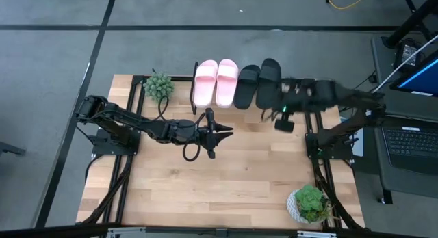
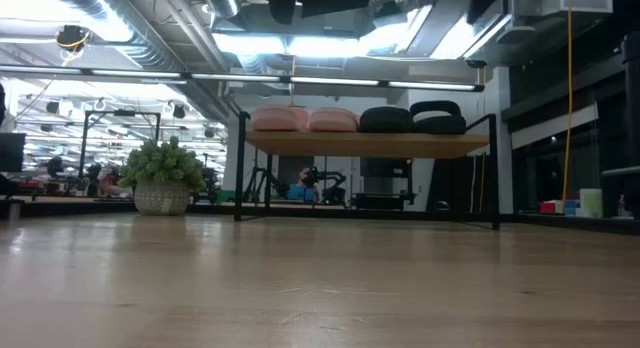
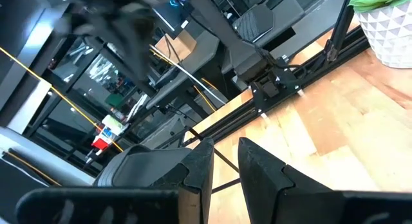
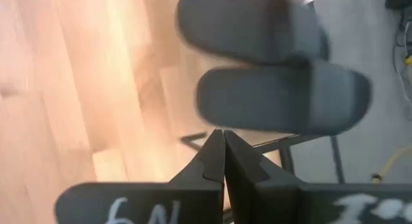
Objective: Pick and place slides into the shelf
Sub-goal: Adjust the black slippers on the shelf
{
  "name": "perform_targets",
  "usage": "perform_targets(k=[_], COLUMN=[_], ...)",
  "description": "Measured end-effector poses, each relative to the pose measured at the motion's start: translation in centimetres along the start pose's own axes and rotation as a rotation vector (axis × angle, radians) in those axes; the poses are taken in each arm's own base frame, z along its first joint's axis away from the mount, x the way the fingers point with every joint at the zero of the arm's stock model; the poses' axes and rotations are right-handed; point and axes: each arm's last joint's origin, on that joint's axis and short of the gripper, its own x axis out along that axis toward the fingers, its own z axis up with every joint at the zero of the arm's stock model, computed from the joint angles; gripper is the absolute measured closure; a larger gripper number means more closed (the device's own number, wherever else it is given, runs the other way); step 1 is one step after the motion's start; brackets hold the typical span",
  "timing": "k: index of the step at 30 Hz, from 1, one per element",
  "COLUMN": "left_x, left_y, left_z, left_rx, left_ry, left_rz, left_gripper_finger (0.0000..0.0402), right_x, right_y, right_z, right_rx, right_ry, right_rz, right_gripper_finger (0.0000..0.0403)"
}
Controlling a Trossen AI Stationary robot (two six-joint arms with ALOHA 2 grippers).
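All the slides lie side by side on the shelf (image 2: 370, 144) at the table's far edge: two pale pink ones (image 1: 215, 82) on the left and two black ones (image 1: 256, 84) on the right. My right gripper (image 4: 223, 143) is shut. It hovers over the near end of the rightmost black slide (image 4: 283, 98), its arm reaching in from the table's right. My left gripper (image 3: 225, 166) hangs over the middle of the table (image 1: 216, 133), with a narrow gap between its fingers and nothing in it. My right gripper's shut fingertips (image 4: 219, 137) stand right at the long side edge (image 4: 257, 129) of the rightmost black slide. I cannot tell whether they touch it. The slide lies on the shelf beside the other black one.
A small green plant (image 1: 159, 85) stands at the shelf's left end. A potted plant (image 1: 309, 202) in a white pot stands at the table's near right corner. The wide near half of the wooden table (image 1: 226, 190) is bare. A laptop (image 1: 410, 146) sits off the table to the right.
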Motion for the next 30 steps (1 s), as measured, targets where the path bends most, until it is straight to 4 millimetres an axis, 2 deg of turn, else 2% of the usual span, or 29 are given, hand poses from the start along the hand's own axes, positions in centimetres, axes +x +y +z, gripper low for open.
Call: perform_targets(k=[5,10,13,15,22,26,30], left_x=[0.0,0.0,0.0,0.0,0.0,0.0,0.0], left_y=[0.0,0.0,0.0,0.0,0.1,0.1,0.1], left_z=[0.0,0.0,0.0,0.0,-0.1,-0.1,-0.1], left_rx=[0.002,0.003,0.003,0.003,-0.002,-0.002,-0.002], left_ry=[0.0,0.0,0.001,0.009,0.021,0.022,0.026], left_rz=[0.0,0.0,0.001,0.011,0.025,0.026,0.024], left_gripper_finger=[0.0337,0.0337,0.0337,0.0337,0.0337,0.0337,0.0337], right_x=[3.3,5.9,6.6,7.0,9.0,9.9,10.9], right_y=[4.9,7.6,8.4,9.0,10.0,10.5,10.5], right_z=[-1.4,-2.4,-2.3,-2.0,-2.2,-1.9,-1.6], right_rx=[-0.119,-0.136,-0.071,-0.089,-0.211,-0.297,-0.324], right_ry=[0.021,-0.07,-0.214,-0.313,-0.39,-0.445,-0.457], right_rz=[-0.044,-0.019,0.017,0.039,0.028,0.005,-0.041], right_gripper_finger=[0.04,0.0399,0.0399,0.0399,0.0393,0.037,0.033])
